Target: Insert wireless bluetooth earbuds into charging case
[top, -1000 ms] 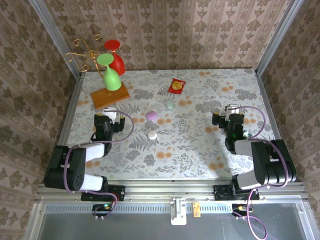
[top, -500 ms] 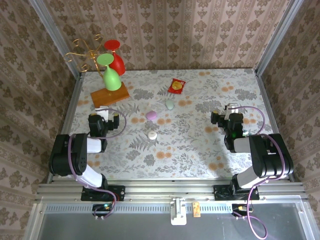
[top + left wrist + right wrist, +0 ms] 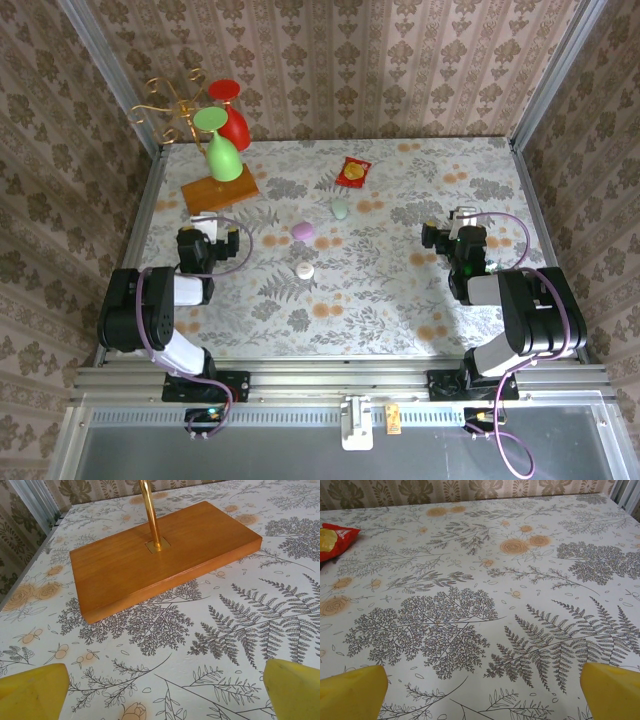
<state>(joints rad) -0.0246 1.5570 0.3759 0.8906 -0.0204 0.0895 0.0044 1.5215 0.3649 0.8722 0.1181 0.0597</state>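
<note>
Settling back just beside the flat orange-brown wooden stand base (image 3: 219, 192), left gripper (image 3: 207, 232) rests, jaws spread; right gripper (image 3: 459, 224) likewise spread, nothing grasped.

Surface (image 3: 400, 290), fern-and-rose print covering. Far left: wooden base (image 3: 219, 194), flat, carrying a gold post (image 3: 150, 515). Far centre: red-and-yellow packet (image 3: 353, 171). Nearer: pale green egg-shaped case (image 3: 340, 208), with a lilac egg-shaped case (image 3: 302, 230) near it. Nearer again, apart: small white round piece (image 3: 304, 270).

Red packet (image 3: 334, 539) cropped at left edge, gold stem (image 3: 150, 510) at top; lilac piece (image 3: 302, 230) overhead too small to tell
</note>
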